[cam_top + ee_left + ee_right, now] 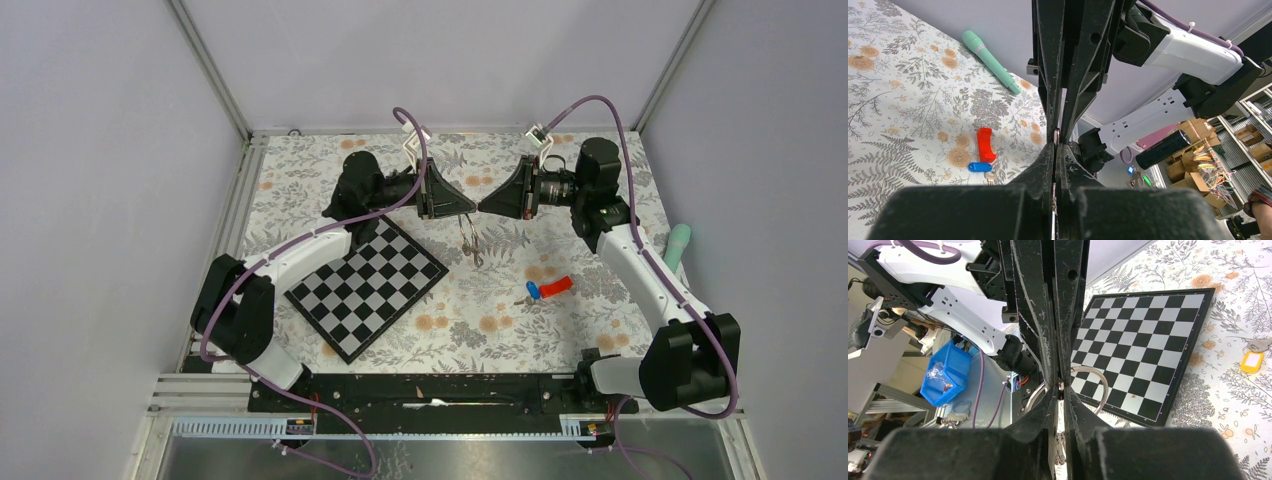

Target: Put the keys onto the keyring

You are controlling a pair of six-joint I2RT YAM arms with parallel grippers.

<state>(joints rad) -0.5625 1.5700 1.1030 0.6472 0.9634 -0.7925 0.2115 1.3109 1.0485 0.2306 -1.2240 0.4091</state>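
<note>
On floral tablecloth (pixel 560 340), chessboard (pixel 366 287), blue-capped key (pixel 533 291), grey walls (pixel 450 60)

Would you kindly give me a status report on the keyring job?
Left gripper and right gripper shut on keyring, tip to tip. Blue key, yellow key lying loose, unthreaded. Red piece beside blue key.

The table (pixel 600 330), spread with a floral cloth, is carrying a chessboard (pixel 366 285) lying flat at its left middle. A blue-capped key (pixel 533 291) is lying right of centre, touching a red piece (pixel 557 287). A yellow-headed key (pixel 1252 361) is resting near the board, and a mint-green microphone (pixel 678 247) is lying at the right edge.
</note>
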